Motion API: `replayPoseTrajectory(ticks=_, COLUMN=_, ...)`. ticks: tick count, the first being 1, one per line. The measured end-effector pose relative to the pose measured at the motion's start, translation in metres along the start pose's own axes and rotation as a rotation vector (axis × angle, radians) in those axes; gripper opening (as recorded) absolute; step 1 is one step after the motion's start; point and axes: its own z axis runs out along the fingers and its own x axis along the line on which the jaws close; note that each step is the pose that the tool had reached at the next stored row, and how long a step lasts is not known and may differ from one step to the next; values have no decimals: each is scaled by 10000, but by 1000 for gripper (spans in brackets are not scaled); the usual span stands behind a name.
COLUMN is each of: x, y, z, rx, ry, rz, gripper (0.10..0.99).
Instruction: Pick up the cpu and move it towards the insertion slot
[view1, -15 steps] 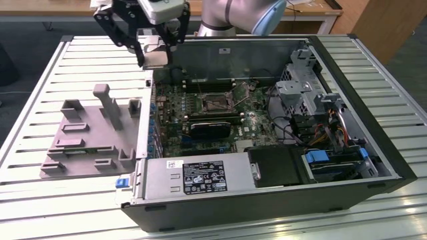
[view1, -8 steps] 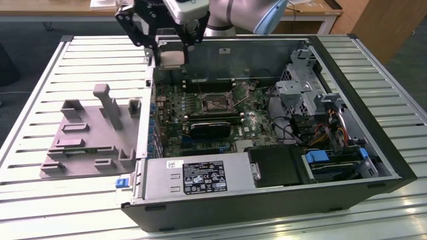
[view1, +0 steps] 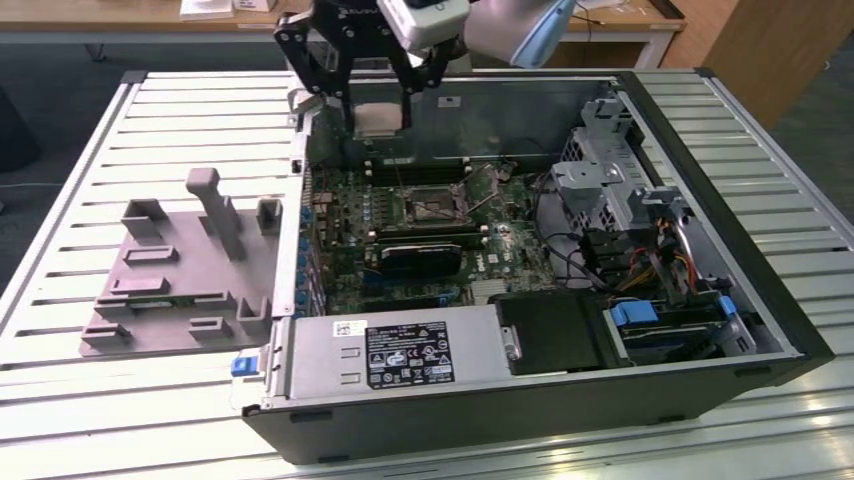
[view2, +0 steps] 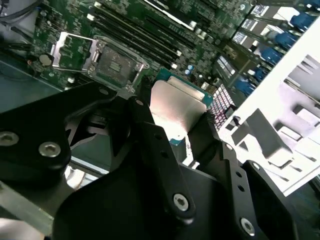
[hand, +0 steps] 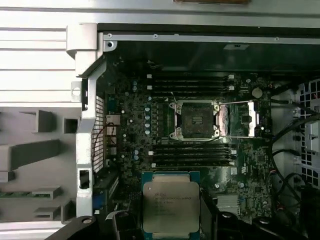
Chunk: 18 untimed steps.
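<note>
- Black gripper (view2: 175, 125) fingers (view2: 150, 145) fill the lower half of the second wrist view, clamped on opposite edges of the cpu (view2: 177, 107), which sits between them with its silver top showing.
- Seen in the first wrist view, the cpu (hand: 171, 206) hangs at bottom centre, held above the green motherboard (hand: 250, 165).
- Up the frame from it lies the insertion slot (hand: 196, 120), its frame swung open, with long black memory slots (hand: 192, 155) between the two.
- Exterior view: the gripper (view1: 378, 118) holds the cpu (view1: 375, 117) at upper centre, in front of the far wall of the open computer case (view1: 534, 420); the insertion slot (view1: 434, 202) is at mid-frame.
- Grey fixture block (view1: 174, 270) rests on the slatted table (view1: 80, 400), left of the case.
</note>
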Motion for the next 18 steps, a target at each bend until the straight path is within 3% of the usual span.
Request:
replayPoseTrajectory(ticks=11, x=-274, y=45, z=104, rx=1, ry=3, rz=0, gripper=541)
replayPoseTrajectory(ticks=18, x=-406, y=142, z=179, rx=2, ry=4, rz=1, gripper=541)
